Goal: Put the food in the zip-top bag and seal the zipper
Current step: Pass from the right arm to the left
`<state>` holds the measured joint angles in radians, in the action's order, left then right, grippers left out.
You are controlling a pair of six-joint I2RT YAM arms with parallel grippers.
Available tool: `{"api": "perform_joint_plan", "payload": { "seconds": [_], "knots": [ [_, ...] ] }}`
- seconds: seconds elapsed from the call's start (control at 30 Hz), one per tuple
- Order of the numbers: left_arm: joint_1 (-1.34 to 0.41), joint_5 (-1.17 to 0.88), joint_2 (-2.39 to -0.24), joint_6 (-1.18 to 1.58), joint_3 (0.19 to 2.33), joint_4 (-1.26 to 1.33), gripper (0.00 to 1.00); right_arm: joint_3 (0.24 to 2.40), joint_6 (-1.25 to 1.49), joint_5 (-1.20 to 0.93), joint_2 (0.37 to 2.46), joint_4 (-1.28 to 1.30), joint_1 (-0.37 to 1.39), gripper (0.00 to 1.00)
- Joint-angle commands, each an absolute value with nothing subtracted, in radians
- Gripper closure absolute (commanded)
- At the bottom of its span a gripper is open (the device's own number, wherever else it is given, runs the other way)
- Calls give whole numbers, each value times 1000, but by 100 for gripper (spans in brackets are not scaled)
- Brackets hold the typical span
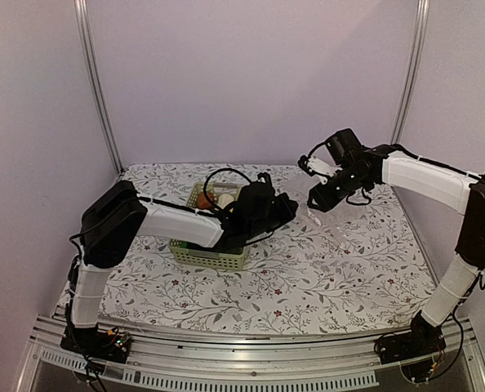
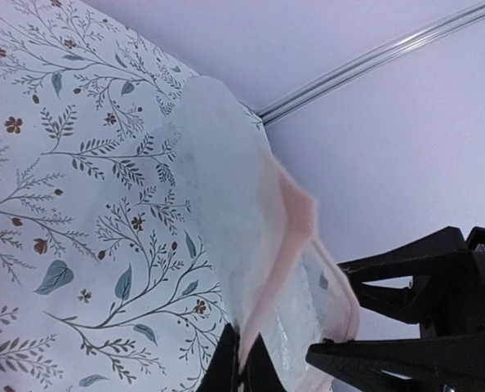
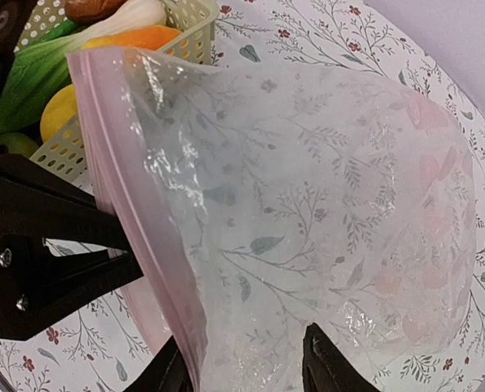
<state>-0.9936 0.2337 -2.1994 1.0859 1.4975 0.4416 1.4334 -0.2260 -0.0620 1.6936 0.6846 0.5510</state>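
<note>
The clear zip-top bag [image 3: 308, 188] hangs between my two grippers, its bottom end resting on the table; in the top view it is faint [image 1: 328, 224]. The pink zipper [image 3: 116, 188] runs along its mouth. My left gripper [image 2: 242, 369] is shut on the zipper strip [image 2: 295, 220]; it reaches over the basket [image 1: 285, 207]. My right gripper [image 3: 251, 371] is open, its fingers wide apart with the bag wall across them [image 1: 318, 202]. The food [image 3: 79, 73], an orange pepper, yellow pieces, bok choy and a brown piece, lies in the basket [image 1: 211, 198].
The pale green lattice basket [image 1: 214, 256] stands left of centre under my left arm, and shows at top left in the right wrist view [image 3: 189, 20]. A floral cloth [image 1: 324, 278] covers the table. Walls and metal posts [image 1: 100, 90] close the back and sides.
</note>
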Motion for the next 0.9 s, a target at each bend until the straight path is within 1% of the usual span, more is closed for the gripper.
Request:
{"api": "perform_joint_plan", "payload": {
  "seconds": [0.0,0.17,0.23,0.43,0.67,0.87],
  "knots": [
    [-980,209,-2162,1088,1447,513,100,1366,-250,-5,1658,670,557,55],
    [-982,196,-2157,1113,1439,523,100,1333,-277,96,1643,629,574,63],
    [-983,196,-2156,1120,1440,519,100,1319,-290,111,1630,617,582,64],
    [-984,200,-2161,1126,1459,507,100,1292,-293,32,1600,627,612,62],
    [-985,213,-2153,1133,1458,520,100,1281,-289,102,1611,620,616,67],
    [-986,224,-2131,1138,1441,544,100,1267,-297,120,1615,629,616,63]
  ]
}}
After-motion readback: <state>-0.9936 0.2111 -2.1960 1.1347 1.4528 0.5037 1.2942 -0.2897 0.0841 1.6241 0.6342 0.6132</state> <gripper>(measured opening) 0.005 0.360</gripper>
